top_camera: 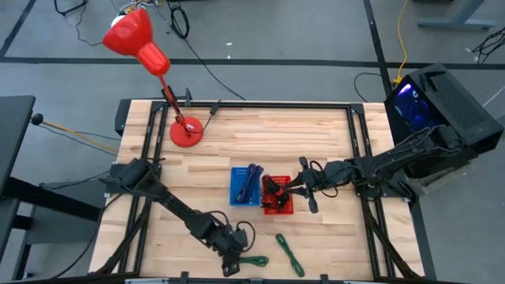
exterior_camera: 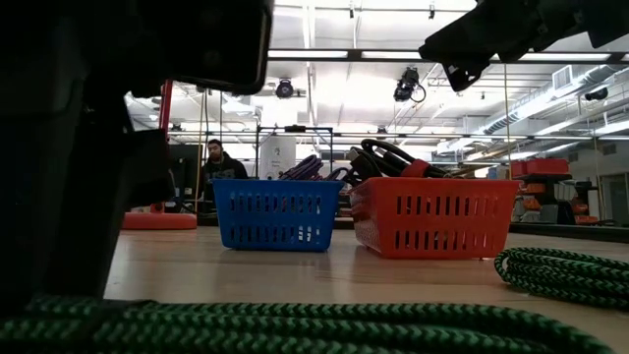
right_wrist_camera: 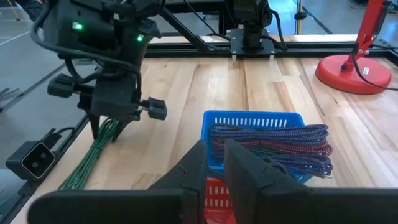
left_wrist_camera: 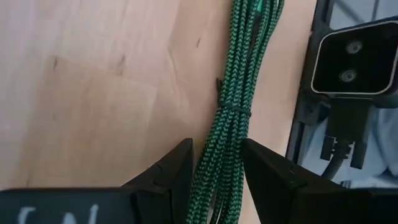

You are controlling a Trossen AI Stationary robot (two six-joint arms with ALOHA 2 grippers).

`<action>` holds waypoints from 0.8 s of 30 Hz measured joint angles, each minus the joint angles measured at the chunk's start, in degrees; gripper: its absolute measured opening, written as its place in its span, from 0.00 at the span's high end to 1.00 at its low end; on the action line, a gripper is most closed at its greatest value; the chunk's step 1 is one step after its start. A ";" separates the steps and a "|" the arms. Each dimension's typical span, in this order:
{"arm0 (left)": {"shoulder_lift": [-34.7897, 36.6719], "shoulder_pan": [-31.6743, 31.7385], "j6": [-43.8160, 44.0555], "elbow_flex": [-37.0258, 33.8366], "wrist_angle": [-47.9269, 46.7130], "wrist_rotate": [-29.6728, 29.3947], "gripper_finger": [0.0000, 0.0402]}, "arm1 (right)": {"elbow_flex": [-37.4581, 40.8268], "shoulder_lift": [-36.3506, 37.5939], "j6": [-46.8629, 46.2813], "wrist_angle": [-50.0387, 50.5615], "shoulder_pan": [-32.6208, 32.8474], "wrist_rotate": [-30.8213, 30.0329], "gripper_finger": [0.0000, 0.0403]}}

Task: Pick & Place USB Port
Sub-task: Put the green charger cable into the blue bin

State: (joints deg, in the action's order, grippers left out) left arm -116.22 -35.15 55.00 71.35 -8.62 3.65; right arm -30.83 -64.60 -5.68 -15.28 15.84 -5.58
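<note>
- The left gripper (top_camera: 233, 261) is down at the near edge of the wooden bench (top_camera: 260, 134), over a bundled green braided cable (left_wrist_camera: 229, 112) that lies flat on the wood.
- In the left wrist view its jaws stand apart with the green bundle running between the two fingers (left_wrist_camera: 168, 171); whether they press on it I cannot tell, and the cable rests on the bench.
- A second green cable bundle (top_camera: 289, 254) lies just beside it, to the right along the same edge.
- The right gripper (top_camera: 301, 189) hangs above the red basket (top_camera: 277, 196) near the bench's middle, its jaws nearly together with only a slim gap and nothing seen between them.
- The red basket holds dark and red coiled cables, and touches the blue basket (top_camera: 246, 185) on its left.
- The blue basket holds bluish-purple braided cable bundles (right_wrist_camera: 273, 142).
- A red desk lamp (top_camera: 150, 59) stands on its round base toward the far left of the bench.
- In the low view a person (exterior_camera: 218, 162) sits in the room behind the baskets.
</note>
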 joint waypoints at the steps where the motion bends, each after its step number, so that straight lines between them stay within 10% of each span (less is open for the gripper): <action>1: -0.55 0.02 -0.37 0.85 -0.70 0.28 0.64 | 0.00 0.00 0.09 -0.01 0.00 0.00 0.85; 14: -2.82 -0.47 1.41 3.15 -4.39 -0.58 0.66 | 0.00 0.00 -0.17 0.38 0.00 0.00 0.85; 24: -5.01 0.11 5.92 3.24 -5.14 2.50 0.96 | 0.00 0.00 -0.30 0.53 0.01 0.01 0.85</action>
State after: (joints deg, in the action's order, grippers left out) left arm -121.23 -35.04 60.92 74.59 -13.76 6.15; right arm -30.83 -64.60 -5.98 -14.75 15.84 -5.58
